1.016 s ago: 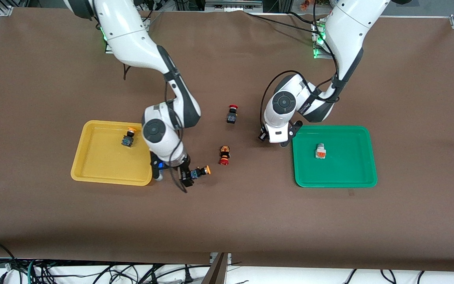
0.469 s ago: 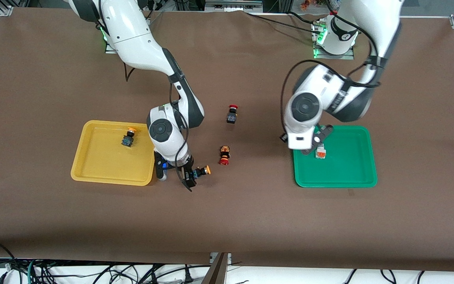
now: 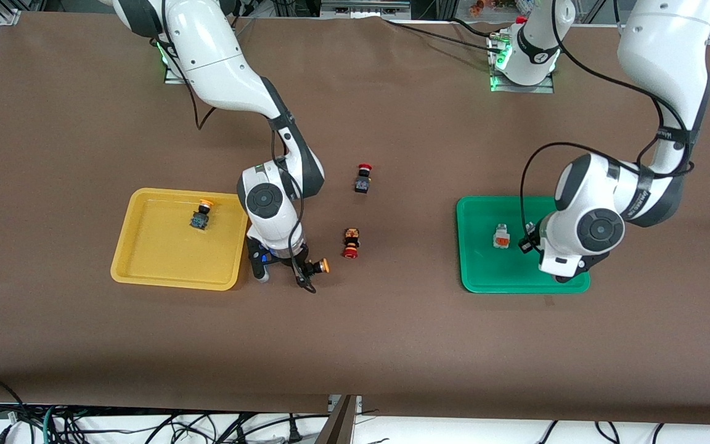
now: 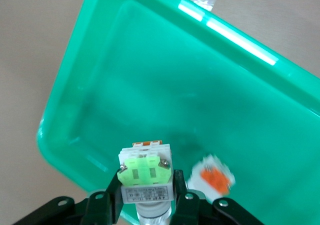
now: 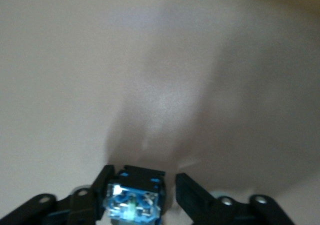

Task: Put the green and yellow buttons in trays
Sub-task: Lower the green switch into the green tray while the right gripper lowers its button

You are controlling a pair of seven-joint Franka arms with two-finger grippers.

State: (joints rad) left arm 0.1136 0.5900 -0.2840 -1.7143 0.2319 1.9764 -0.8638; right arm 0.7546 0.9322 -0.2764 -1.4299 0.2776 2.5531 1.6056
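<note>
My right gripper (image 3: 301, 271) is down at the table beside the yellow tray (image 3: 164, 265), open. Its fingers (image 5: 187, 192) stand either side of a yellow-capped button's dark blue body (image 5: 132, 197); one touches it, the other stands apart. That button (image 3: 319, 266) lies on the table. A second yellow-capped button (image 3: 200, 214) sits in the yellow tray. My left gripper (image 4: 146, 186) is shut on the grey-white button with the lime-green part (image 4: 145, 167). It hangs over the middle of the green tray (image 3: 509, 274). The grey-white button with the orange part (image 3: 501, 237) lies in that tray, also in the left wrist view (image 4: 214, 174).
Two red mushroom-cap buttons lie on the brown cloth between the trays: one (image 3: 362, 177) farther from the camera, one (image 3: 350, 242) close to my right gripper. The green tray's floor (image 4: 165, 85) is bare apart from the orange-part button.
My left arm has swung across the green tray with the green button, from the tray's inner edge to its middle. My right gripper has come down at the yellow-capped button.
</note>
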